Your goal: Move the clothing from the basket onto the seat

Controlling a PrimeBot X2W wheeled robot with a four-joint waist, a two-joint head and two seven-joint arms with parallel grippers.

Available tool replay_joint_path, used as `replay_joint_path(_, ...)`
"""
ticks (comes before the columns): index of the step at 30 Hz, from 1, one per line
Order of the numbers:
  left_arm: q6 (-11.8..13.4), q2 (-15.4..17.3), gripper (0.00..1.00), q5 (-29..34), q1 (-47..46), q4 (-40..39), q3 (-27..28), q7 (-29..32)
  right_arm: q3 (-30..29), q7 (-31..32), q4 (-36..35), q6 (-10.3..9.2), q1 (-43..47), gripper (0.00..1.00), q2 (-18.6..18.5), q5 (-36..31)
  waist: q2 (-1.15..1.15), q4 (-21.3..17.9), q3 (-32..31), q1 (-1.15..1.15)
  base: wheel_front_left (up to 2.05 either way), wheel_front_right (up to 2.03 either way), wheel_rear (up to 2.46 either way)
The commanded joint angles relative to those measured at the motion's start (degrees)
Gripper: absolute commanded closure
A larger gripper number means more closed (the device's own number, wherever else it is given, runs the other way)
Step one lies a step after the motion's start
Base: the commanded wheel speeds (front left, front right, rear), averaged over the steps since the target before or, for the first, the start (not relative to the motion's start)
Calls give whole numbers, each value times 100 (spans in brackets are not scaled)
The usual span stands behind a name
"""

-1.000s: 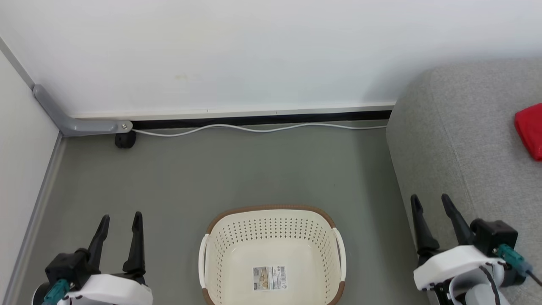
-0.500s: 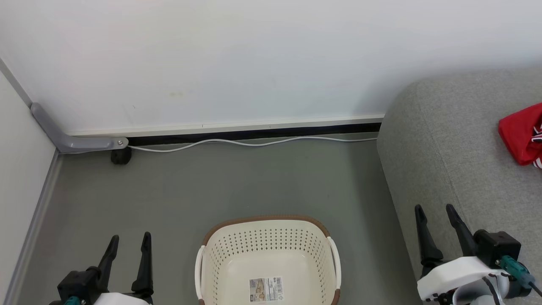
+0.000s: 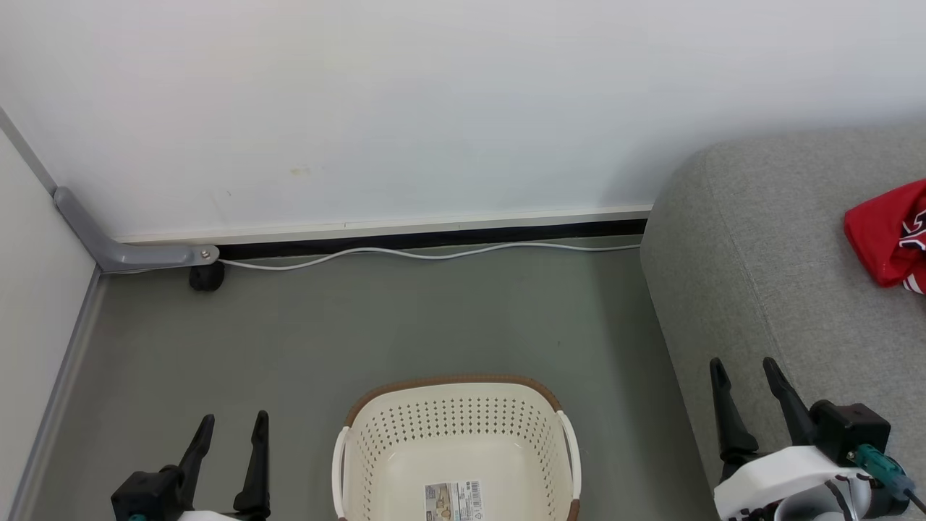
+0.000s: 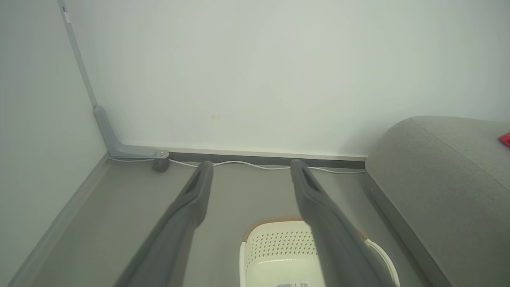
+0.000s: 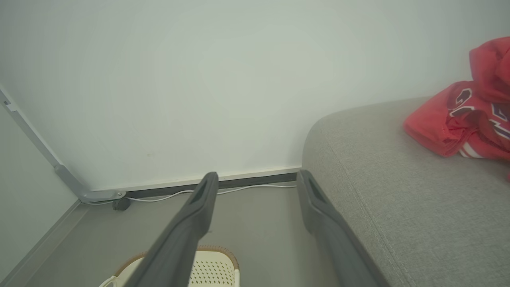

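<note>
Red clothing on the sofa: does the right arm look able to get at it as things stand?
Probably yes. The right gripper hangs open by the edge of the sofa, with nothing standing between it and the clothing, though reaching it would take a stretch.

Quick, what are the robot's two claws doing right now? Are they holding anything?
Left gripper, two long dark fingers: open, holding nothing.
Right gripper, two long dark fingers: open, holding nothing.

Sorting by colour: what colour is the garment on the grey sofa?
The crumpled fabric garment is bright red, white-trimmed; best in right wrist view.
</note>
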Motion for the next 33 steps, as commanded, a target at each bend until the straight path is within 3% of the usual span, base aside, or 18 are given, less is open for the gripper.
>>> replay_joint_path(1,-23,97,0,44,-99,-117,147,-52,117,-68,-142,8,-54,0,-36,28,0,-1,1,0,0,0,0)
replay_joint_path(3,-23,100,0,26,-102,-125,125,-52,123,-68,-131,8,-55,0,-36,37,0,-3,0,0,0,0,0)
replay_joint_path(4,0,4,100,-4,0,-3,-40,0,2,0,7,0,1,100,0,19,0,-4,0,0,0,0,0)
replay_joint_path(14,-1,-93,100,-428,-34,186,0,167,-33,134,135,0,104,100,48,455,0,-3,-15,12,0,0,0)
replay_joint_path(19,-2,-92,100,-749,-60,149,8,240,-67,215,92,1,101,100,44,769,0,-1,-5,0,0,0,0)
replay_joint_path(33,-5,-88,100,-1703,-158,51,51,477,-173,461,-36,2,85,100,34,1709,0,5,-6,0,0,0,0)
